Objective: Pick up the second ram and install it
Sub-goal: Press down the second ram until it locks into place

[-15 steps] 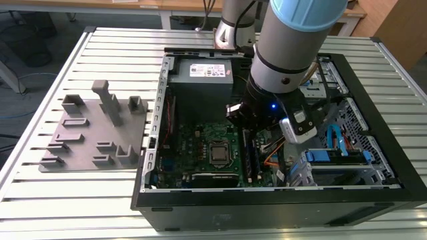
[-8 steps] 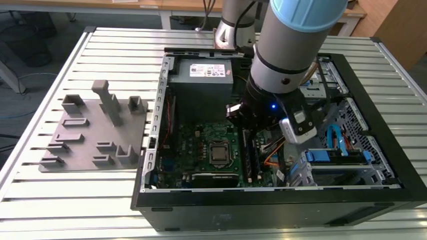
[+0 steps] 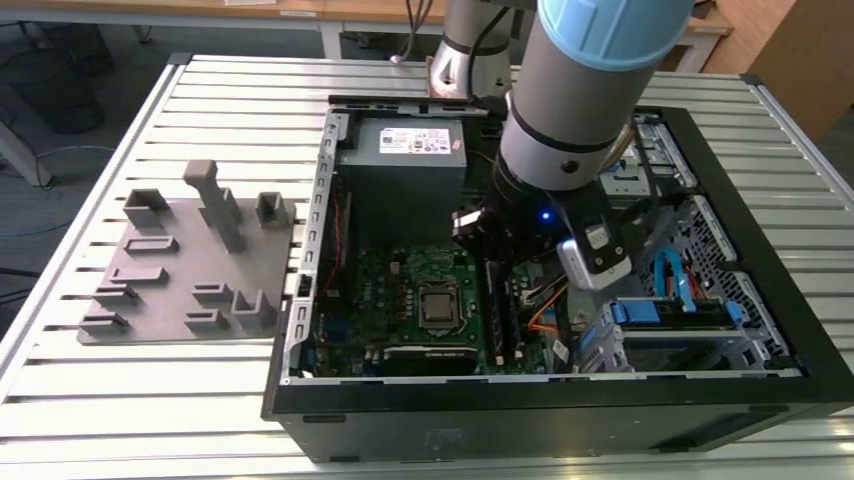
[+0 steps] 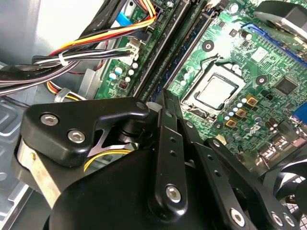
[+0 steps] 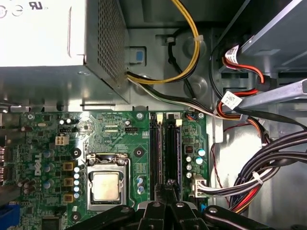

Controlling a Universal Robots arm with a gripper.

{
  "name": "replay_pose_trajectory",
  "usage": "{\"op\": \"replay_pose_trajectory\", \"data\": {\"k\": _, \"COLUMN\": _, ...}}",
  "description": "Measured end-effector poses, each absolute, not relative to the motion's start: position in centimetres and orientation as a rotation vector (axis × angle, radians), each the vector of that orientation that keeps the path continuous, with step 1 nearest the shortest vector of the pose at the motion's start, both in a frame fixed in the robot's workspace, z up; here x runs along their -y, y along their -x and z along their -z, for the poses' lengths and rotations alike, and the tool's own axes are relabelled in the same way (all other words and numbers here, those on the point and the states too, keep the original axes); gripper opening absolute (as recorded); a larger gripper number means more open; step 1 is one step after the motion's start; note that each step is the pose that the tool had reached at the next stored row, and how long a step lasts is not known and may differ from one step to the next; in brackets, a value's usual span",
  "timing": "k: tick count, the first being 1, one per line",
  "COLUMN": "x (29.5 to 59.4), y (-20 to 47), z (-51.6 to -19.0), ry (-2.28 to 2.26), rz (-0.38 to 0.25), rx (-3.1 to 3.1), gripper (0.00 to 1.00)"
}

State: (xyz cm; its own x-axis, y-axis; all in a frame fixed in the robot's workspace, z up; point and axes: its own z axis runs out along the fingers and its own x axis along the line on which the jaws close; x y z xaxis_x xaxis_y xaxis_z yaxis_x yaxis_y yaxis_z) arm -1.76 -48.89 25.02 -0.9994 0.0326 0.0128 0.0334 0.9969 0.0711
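Dark blue board with black chips: that is the second ram (image 5: pixel 172 148). I judge it to be the stick standing edge-up in the memory slot directly ahead of the gripper (image 5: pixel 169 186) in the first wrist view. It runs away from the tip along the green motherboard (image 5: pixel 120 139). An adjoining slot (image 5: pixel 156 148) lies just beside it, and I cannot tell whether that one is filled.

Step in hand, by my judgement: installation, not pick-up. The arm is down inside the open computer case (image 3: pixel 534 410), well apart from the grey holder tray (image 3: pixel 187 260) on the desk (image 3: pixel 107 400). Seating calls for a straight push along the slot, with the stick kept upright. I cannot confirm from these views whether the end latches are home.

Gripper state: the jaws are drawn together, and I see no gap between them in either wrist view. The tip sits part-way along the stick's top edge. I cannot tell whether it pinches the board or only bears down on it.

Surroundings: the CPU socket (image 5: pixel 106 184) lies to one side of the gripper. A bundle of black, red and yellow cables (image 5: pixel 268 163) lies to the other, near the slots, and is a snag risk. The power supply (image 5: pixel 48 33) stands beyond the far end of the slots.
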Motion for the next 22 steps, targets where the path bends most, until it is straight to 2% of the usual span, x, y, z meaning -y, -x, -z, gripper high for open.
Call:
{"op": "replay_pose_trajectory", "data": {"k": 5, "x": 48.6, "y": 1.8, "z": -24.3, "ry": 0.052, "rz": 0.113, "rx": 3.127, "gripper": 0.11}}
{"op": "replay_pose_trajectory", "data": {"k": 16, "x": 45.2, "y": 2.0, "z": -22.8, "ry": 0.052, "rz": 0.120, "rx": 3.127, "gripper": 0.11}}
{"op": "replay_pose_trajectory", "data": {"k": 22, "x": 45.1, "y": 2.0, "z": -22.3, "ry": 0.050, "rz": 0.115, "rx": 3.127, "gripper": 0.11}}
